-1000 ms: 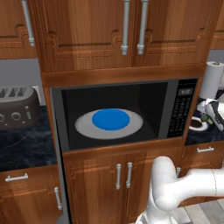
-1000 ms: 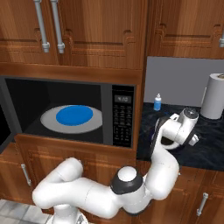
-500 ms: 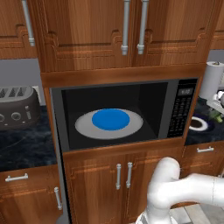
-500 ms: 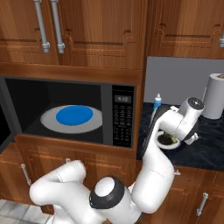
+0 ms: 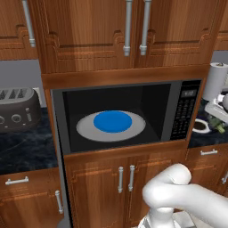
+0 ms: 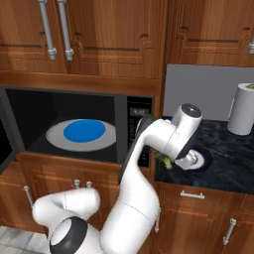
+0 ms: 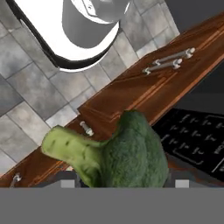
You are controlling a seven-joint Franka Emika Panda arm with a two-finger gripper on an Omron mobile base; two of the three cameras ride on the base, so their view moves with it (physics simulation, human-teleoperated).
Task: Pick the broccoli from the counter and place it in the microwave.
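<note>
— Where is the broccoli (image 7: 118, 153) at this moment?

— Up off the bench (image 6: 233, 163), in the claw (image 6: 166, 161). From the hand camera it sits right at the claw, pale stalk pointing left, dark head to the right.

— So the claw is clamped on it?

— It looks so: the fingertips are hidden behind the broccoli, yet it hangs there in the air, just right of the microwave (image 6: 74, 131), by the button panel (image 6: 136, 131).

— And the microwave itself?

— Door open, with the blue disc (image 5: 112, 121) lying on the grey turntable (image 5: 84, 129).

— Anything else on the bench?

— A paper towel roll (image 6: 244, 115) far right, a dark ring-shaped plate (image 6: 203, 158) just behind the claw, and a grey toaster (image 5: 18, 109) to the left.
</note>
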